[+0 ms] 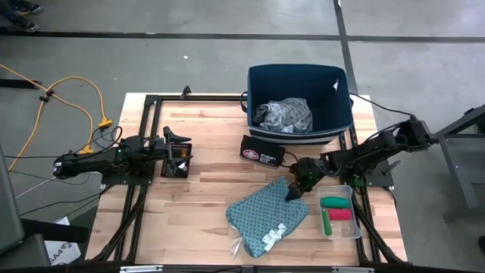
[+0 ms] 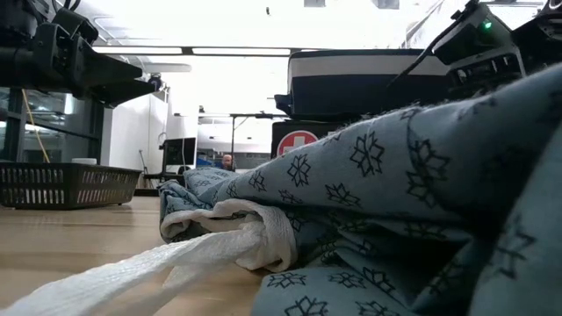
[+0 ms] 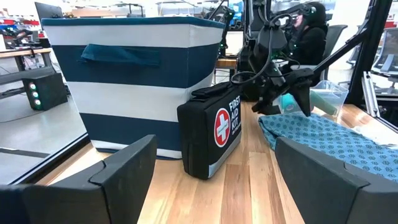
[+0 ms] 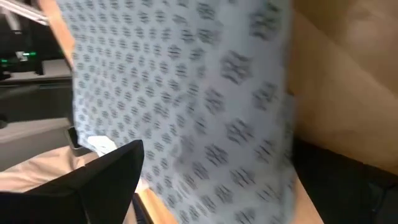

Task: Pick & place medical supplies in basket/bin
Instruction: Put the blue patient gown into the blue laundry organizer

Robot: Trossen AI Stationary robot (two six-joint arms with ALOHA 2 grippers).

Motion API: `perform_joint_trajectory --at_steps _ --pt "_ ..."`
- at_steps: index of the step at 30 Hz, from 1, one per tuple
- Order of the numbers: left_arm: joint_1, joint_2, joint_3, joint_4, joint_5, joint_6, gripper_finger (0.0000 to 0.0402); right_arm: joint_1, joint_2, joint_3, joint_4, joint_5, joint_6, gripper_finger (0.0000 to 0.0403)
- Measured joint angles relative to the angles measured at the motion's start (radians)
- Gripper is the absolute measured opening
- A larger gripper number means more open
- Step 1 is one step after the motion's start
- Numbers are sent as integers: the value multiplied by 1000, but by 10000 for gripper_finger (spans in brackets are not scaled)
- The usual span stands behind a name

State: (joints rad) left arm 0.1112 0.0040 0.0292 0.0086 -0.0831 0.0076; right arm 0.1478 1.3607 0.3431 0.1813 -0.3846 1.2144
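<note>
step: right gripper (image 1: 294, 194), jaws apart, over teal cloth (image 1: 267, 214) | left gripper (image 1: 180, 154) parked, jaws apart | next: descend, pinch, carry to bin (image 1: 345, 106)

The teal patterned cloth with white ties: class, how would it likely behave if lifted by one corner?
The teal patterned cloth would probably droop and unfold, since it lies in soft folds on the table. Its white ties trail loose, so they would likely dangle and might snag. It looks thin, so probably light. The open right hand hovers at its edge.
</note>
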Motion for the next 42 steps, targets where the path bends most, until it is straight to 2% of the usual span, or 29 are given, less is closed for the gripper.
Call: perform_joint_trajectory --at_steps 12,19,23,33,42 --pt "0 0 0 0 0 0 321 0 163 0 230 -22 23 398" --pt "0 0 0 0 0 0 321 1 208 -1 303 -23 23 390" --pt "0 0 0 0 0 0 321 1 210 -1 304 -15 23 359" --pt "0 0 0 0 0 0 321 1 212 -2 293 0 21 249" --pt "0 0 0 0 0 0 321 1 212 -2 306 -3 20 188"
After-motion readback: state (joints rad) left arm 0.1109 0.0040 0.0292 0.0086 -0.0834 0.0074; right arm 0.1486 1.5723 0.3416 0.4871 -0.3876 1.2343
